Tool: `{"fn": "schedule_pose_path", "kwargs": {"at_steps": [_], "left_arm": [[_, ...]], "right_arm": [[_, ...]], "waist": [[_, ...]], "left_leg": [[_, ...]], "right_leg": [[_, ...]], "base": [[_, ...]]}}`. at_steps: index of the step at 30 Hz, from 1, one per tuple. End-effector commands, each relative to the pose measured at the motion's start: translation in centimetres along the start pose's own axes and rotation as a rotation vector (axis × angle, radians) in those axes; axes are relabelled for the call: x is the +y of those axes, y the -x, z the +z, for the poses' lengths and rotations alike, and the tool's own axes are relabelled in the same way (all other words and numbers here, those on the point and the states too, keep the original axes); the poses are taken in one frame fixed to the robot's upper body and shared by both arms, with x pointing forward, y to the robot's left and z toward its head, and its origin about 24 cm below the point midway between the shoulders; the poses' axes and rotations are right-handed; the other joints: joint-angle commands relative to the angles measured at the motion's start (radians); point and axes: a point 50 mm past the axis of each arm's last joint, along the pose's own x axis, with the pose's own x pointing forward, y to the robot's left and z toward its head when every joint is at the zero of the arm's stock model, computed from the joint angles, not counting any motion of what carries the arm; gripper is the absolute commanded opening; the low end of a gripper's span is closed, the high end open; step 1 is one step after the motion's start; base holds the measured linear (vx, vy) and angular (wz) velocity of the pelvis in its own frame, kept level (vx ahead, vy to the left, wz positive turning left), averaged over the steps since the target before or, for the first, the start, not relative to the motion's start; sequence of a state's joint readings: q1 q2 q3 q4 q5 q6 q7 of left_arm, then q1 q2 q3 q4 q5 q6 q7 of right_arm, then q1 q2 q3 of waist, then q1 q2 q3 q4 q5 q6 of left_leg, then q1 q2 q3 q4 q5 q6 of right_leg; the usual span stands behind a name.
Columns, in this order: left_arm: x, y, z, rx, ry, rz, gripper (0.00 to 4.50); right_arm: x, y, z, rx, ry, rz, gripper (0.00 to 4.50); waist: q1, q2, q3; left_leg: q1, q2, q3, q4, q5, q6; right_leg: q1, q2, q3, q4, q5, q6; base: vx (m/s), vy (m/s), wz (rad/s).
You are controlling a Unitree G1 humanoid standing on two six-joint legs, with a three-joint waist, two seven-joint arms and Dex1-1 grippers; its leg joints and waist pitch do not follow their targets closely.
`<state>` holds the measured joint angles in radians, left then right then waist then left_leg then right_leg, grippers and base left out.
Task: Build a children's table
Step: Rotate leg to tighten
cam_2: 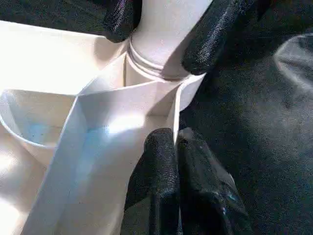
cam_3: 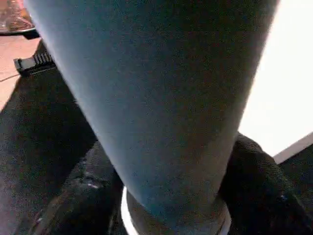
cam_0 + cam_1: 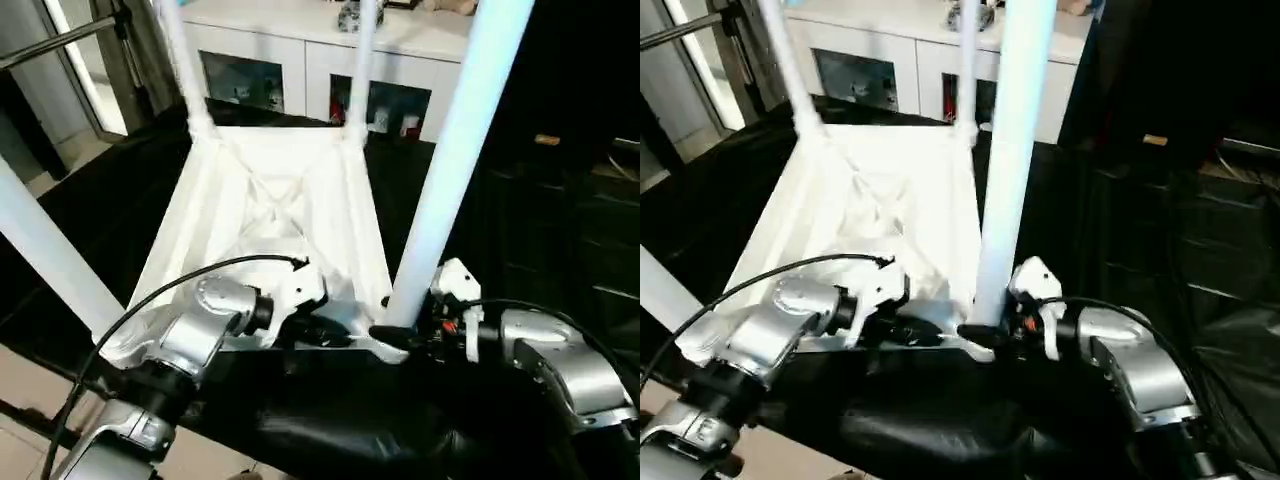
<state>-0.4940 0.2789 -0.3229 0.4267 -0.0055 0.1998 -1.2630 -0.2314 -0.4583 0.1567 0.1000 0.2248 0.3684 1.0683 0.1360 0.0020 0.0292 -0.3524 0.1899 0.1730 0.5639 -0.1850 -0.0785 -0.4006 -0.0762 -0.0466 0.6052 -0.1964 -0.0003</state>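
- The children's table [image 3: 270,215] lies upside down on a black-covered bench [image 3: 420,200], its ribbed, X-braced underside facing up.
- 4 white legs stand up from its corner sockets: 2 at the far corners, 1 at the near left [image 3: 45,255] and 1 at the near right [image 3: 455,160].
- The right gripper [image 3: 985,335] sits at the base of the near right leg, right where the leg enters its socket. In the right wrist view 1 black finger [image 2: 85,196] lies on each side of the tube, so the jaws are grasping that leg.
- The left gripper [image 1: 176,147] is at the same corner, beside the socket. Its jaws are clenched, the 2 fingers pressed together against the thin upright rim of the top.
- A black cable [image 3: 175,285] arcs over the left forearm.
- Beyond the bench stands a white cabinet [image 3: 300,55] with glass doors.
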Motion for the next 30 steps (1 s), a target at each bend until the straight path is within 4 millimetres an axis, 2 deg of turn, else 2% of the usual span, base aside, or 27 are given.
{"fn": "schedule_pose_path", "kwargs": {"at_steps": [1,7,11,14,15,16,17,18,19,23,24,26,27,28,30], "left_arm": [[-0.2,-0.6,2.1,-0.098,-0.057,-0.035,0.0],[-0.1,-0.6,2.2,-0.097,-0.056,-0.015,0.0],[0.8,-1.0,2.5,-0.102,-0.039,0.098,0.0],[1.8,-1.7,3.0,-0.117,-0.024,0.215,0.0],[1.8,-1.7,3.0,-0.118,-0.024,0.216,0.0],[2.2,-2.2,3.2,-0.121,-0.017,0.264,0.0],[2.2,-2.6,3.3,-0.122,-0.007,0.281,0.0],[2.3,-3.1,3.5,-0.125,0.004,0.303,0.0],[2.3,-3.1,3.5,-0.125,0.004,0.303,0.0],[2.5,-4.8,4.2,-0.133,0.038,0.376,0.0],[2.5,-5.4,4.4,-0.131,0.038,0.394,0.0],[2.6,-5.5,4.5,-0.131,0.034,0.396,0.0],[2.6,-5.7,4.6,-0.135,0.032,0.392,0.0],[2.6,-5.7,4.6,-0.135,0.032,0.393,0.0],[2.5,-5.5,4.6,-0.134,0.022,0.374,0.0]], "right_arm": [[1.4,-1.2,-1.1,0.045,-0.037,0.103,2.37],[1.8,-1.5,-1.3,0.046,-0.041,0.114,2.15],[1.8,-2.1,-1.6,0.018,-0.095,0.036,2.12],[0.7,-2.9,-2.6,0.027,-0.17,-0.162,2.09],[0.7,-2.9,-2.6,0.027,-0.17,-0.164,2.09],[0.1,-3.4,-3.1,0.035,-0.216,-0.263,2.07],[0.0,-3.7,-3.2,0.029,-0.239,-0.301,2.06],[-0.2,-4.2,-3.3,0.019,-0.271,-0.359,2.04],[-0.2,-4.2,-3.3,0.019,-0.271,-0.359,2.02],[-0.6,-6.1,-3.4,0.01,-0.345,-0.55,1.99],[-0.4,-7.0,-3.1,0.003,-0.353,-0.579,1.99],[-0.2,-7.5,-2.8,-0.003,-0.341,-0.571,1.99],[0.1,-8.1,-2.2,-0.031,-0.317,-0.521,1.99],[0.2,-8.2,-2.1,-0.037,-0.324,-0.498,2.54],[0.5,-8.2,-1.9,-0.056,-0.335,-0.46,2.67]], "waist": [[-0.001,-0.014,-0.042],[0.003,-0.014,-0.044],[0.002,-0.015,-0.041],[-0.001,-0.017,-0.036],[-0.005,-0.017,-0.035],[-0.009,-0.017,-0.034],[-0.011,-0.016,-0.034],[-0.021,-0.017,-0.033],[-0.021,-0.017,-0.034],[-0.03,-0.01,-0.035],[-0.036,-0.012,-0.036],[-0.037,-0.011,-0.037],[-0.038,-0.011,-0.038],[-0.038,-0.011,-0.038],[-0.038,-0.011,-0.039]], "left_leg": [[0.0,0.038,-0.006,-0.059,-0.184,0.055],[-0.001,0.037,-0.006,-0.057,-0.168,0.057],[-0.002,0.036,-0.006,-0.058,-0.178,0.053],[-0.002,0.033,-0.007,-0.065,-0.221,0.029],[-0.001,0.033,-0.01,-0.067,-0.237,0.016],[0.0,0.03,-0.011,-0.069,-0.253,0.01],[0.001,0.03,-0.012,-0.069,-0.261,0.007],[0.002,0.028,-0.012,-0.07,-0.276,0.001],[0.003,0.029,-0.014,-0.07,-0.28,0.0],[-0.001,0.029,-0.015,-0.073,-0.276,-0.006],[0.002,0.027,-0.017,-0.074,-0.293,-0.012],[0.002,0.028,-0.017,-0.074,-0.294,-0.01],[-0.001,0.03,-0.016,-0.073,-0.29,-0.003],[-0.002,0.029,-0.016,-0.073,-0.283,0.0],[-0.003,0.029,-0.014,-0.072,-0.27,0.009]], "right_leg": [[0.051,-0.064,0.04,-0.073,-0.161,-0.193],[0.052,-0.063,0.04,-0.07,-0.139,-0.194],[0.05,-0.063,0.039,-0.073,-0.164,-0.188],[0.048,-0.066,0.039,-0.088,-0.297,-0.15],[0.047,-0.066,0.038,-0.092,-0.345,-0.133],[0.046,-0.066,0.038,-0.097,-0.39,-0.117],[0.044,-0.067,0.038,-0.099,-0.406,-0.11],[0.039,-0.066,0.038,-0.104,-0.436,-0.098],[0.041,-0.067,0.037,-0.104,-0.447,-0.093],[0.038,-0.064,0.038,-0.103,-0.421,-0.093],[0.036,-0.063,0.037,-0.105,-0.43,-0.09],[0.037,-0.063,0.038,-0.104,-0.415,-0.091],[0.04,-0.064,0.04,-0.102,-0.377,-0.098],[0.041,-0.063,0.04,-0.1,-0.36,-0.1],[0.043,-0.062,0.041,-0.096,-0.32,-0.11]], "base": [[0.0,0.0,0.0],[0.0,0.0,0.0],[0.0,0.0,0.0],[0.0,0.0,0.0],[0.0,0.0,0.0],[0.0,0.0,0.0],[0.0,0.0,0.0],[0.0,0.0,0.0],[0.0,0.0,0.0],[0.0,0.0,0.0],[0.0,0.0,0.0],[0.0,0.0,0.0],[0.0,0.0,0.0],[0.0,0.0,0.0],[0.0,0.0,0.0]]}}
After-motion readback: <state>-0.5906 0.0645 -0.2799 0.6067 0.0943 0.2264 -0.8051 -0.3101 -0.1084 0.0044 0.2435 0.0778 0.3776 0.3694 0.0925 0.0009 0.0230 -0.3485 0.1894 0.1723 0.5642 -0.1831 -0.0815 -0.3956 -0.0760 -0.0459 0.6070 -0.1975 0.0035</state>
